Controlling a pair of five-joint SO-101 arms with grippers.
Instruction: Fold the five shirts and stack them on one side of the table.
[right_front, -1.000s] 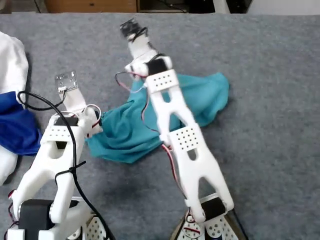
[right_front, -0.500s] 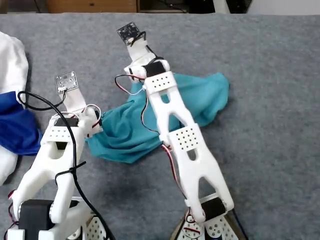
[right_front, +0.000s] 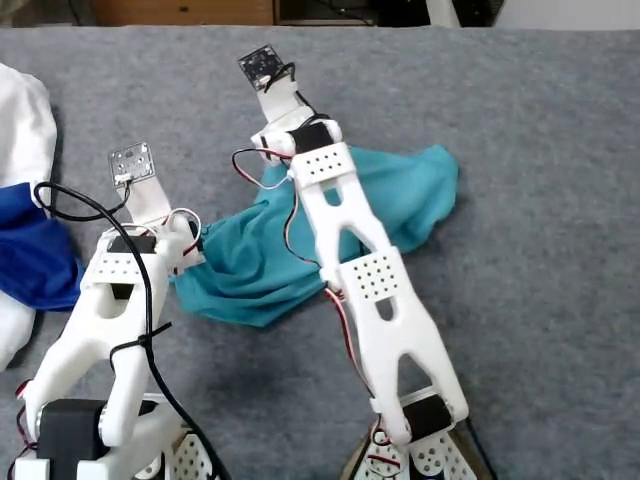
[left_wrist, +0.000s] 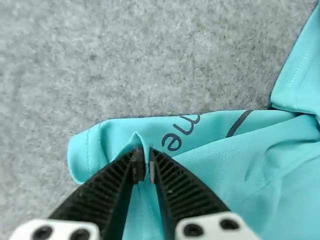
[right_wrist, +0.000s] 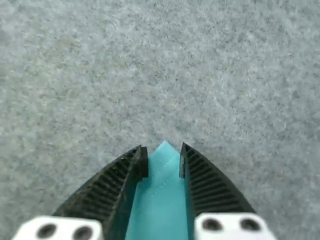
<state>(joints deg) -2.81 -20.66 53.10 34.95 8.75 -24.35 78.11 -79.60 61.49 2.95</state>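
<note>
Near the middle of the grey felt table (right_front: 540, 120), the teal shirt (right_front: 400, 200) is lying crumpled, reaching from beside the left arm (right_front: 110, 300) to the far side of the right arm (right_front: 370, 270). At the shirt's left edge a small ridge of cloth is being pinched by the left gripper (left_wrist: 142, 167). In the left wrist view its black ribbed jaws are being pressed almost together, with only the thin fold of teal fabric between their tips. Dark lettering and a dark curved stripe are being shown on the fabric just beyond that fold. A hemmed edge is curling over beside it, with bare felt past the hem.

Across the shirt the right arm is being held stretched out, its wrist over the shirt's far left corner. The right gripper (right_wrist: 163, 162) is being held low over the felt with its jaws standing apart. A pointed corner of the teal shirt, crossed by a line of stitching, is lying in the gap, its tip poking just past the fingertips. That cloth is not being squeezed yet.

At the table's left edge a blue garment (right_front: 35, 255) is lying on a white garment (right_front: 25, 120), both apart from the teal shirt. A black cable (right_front: 70, 200) from the left arm is looping beside the blue one.
</note>
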